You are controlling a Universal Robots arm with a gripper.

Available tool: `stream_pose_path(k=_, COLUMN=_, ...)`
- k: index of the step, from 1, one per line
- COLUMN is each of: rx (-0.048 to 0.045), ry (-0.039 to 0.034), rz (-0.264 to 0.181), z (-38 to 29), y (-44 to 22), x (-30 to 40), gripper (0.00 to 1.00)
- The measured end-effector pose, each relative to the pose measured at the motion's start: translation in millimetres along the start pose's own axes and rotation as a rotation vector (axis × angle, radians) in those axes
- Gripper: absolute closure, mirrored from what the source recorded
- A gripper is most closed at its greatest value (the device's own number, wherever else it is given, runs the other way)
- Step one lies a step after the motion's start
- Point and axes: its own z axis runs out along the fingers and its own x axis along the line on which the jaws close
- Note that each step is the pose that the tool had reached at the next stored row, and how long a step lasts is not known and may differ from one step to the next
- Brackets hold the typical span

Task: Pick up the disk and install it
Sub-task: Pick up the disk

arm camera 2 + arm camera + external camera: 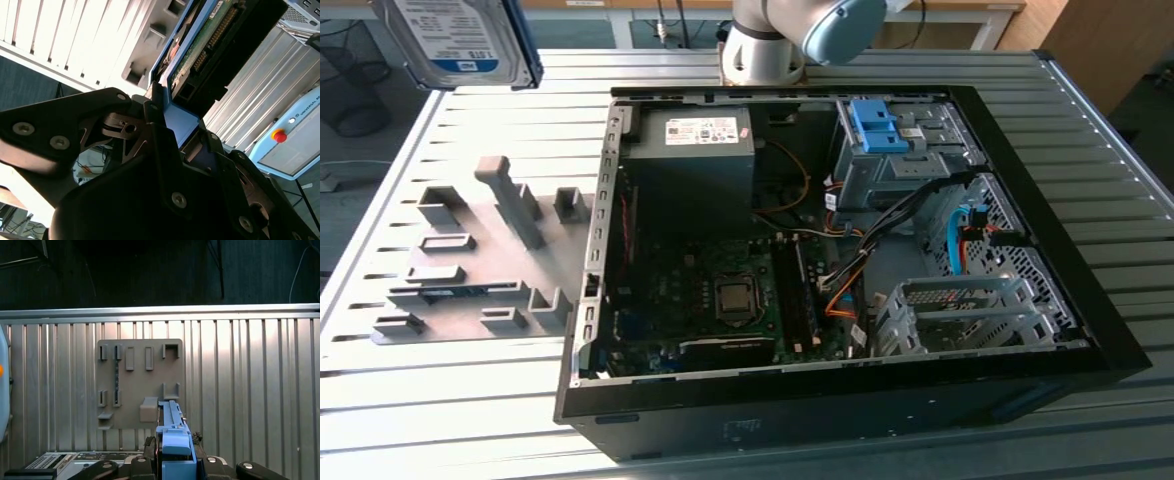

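Note:
The disk (454, 40), silver with a white-and-blue label and a blue bracket, hangs high above the table at the exterior view's upper left. In the second wrist view my gripper (180, 132) is shut on the blue bracket end of the disk (200, 55), whose green circuit board faces the camera. In the first wrist view the disk's blue edge (172, 425) sticks out from between the gripper (175, 460) fingers, above the grey fixture plate (140, 385).
An open black computer case (1067, 330) lies on the slatted metal table (440, 400). Inside it are a grey power supply (694, 150), a drive cage holding a blue bracket (881, 125), and a metal cage (961, 310). The grey fixture plate (467, 260) lies beside the case.

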Motion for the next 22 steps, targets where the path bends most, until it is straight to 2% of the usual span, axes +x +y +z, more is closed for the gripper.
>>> stream_pose_path(k=22, rx=0.0, ry=-0.0001, rz=0.0, z=-0.1, y=-19.8, x=-0.7, gripper=0.64)
